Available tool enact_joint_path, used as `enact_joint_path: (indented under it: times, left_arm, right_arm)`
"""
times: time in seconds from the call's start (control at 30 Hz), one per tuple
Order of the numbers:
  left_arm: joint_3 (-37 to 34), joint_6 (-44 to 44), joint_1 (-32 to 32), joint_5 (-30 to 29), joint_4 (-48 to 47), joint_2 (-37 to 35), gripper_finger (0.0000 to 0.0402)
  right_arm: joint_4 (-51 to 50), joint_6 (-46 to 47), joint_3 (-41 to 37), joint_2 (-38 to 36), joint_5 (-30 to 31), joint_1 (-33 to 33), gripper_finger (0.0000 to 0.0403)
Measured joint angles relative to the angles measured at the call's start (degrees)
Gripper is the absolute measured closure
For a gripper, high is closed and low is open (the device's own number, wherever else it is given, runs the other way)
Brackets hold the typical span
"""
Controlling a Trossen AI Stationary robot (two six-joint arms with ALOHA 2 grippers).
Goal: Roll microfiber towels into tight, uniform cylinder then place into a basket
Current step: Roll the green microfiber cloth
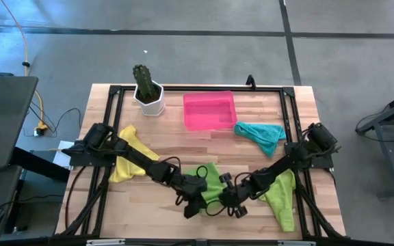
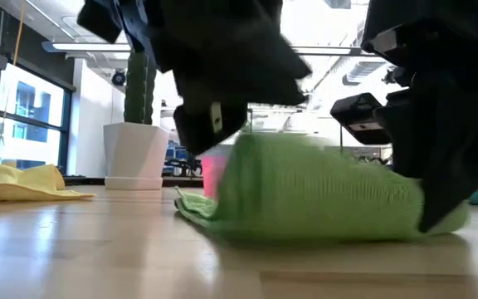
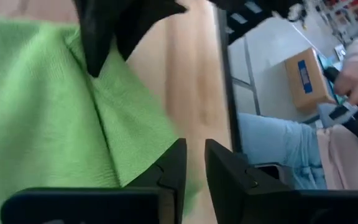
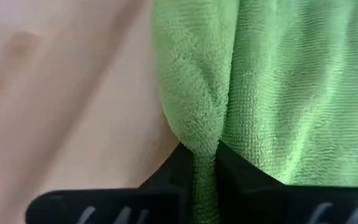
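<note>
Lime towel (image 2: 322,195) on wooden table (image 2: 98,249)

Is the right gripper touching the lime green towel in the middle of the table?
Touching. In the right wrist view, the right gripper has its jaws closed on a pinched fold of the lime green towel.

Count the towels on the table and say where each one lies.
4: yellow towel at left, teal towel beside the pink basket, centre lime towel between the arms, second lime towel at right.
</note>
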Motion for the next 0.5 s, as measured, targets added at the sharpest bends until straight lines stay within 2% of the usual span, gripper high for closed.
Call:
enact_joint_path:
  times: [0.2,0.3,0.5]
  left_arm:
    - [0.02,8.17,-1.43,-0.9,0.14,-0.82,0.0324]
    - [0.02,16.11,-3.17,-5.73,0.0,-0.82,0.0319]
    - [0.07,31.7,-7.47,-18.19,0.14,-0.82,0.0318]
  right_arm:
    - [0.02,1.94,-0.08,-0.52,-12.18,-2.92,0.0398]
    - [0.63,4.68,-0.14,-0.47,-16.57,-5.09,0.0398]
    - [1.44,13.43,-0.25,-0.36,-21.11,-8.63,0.0399]
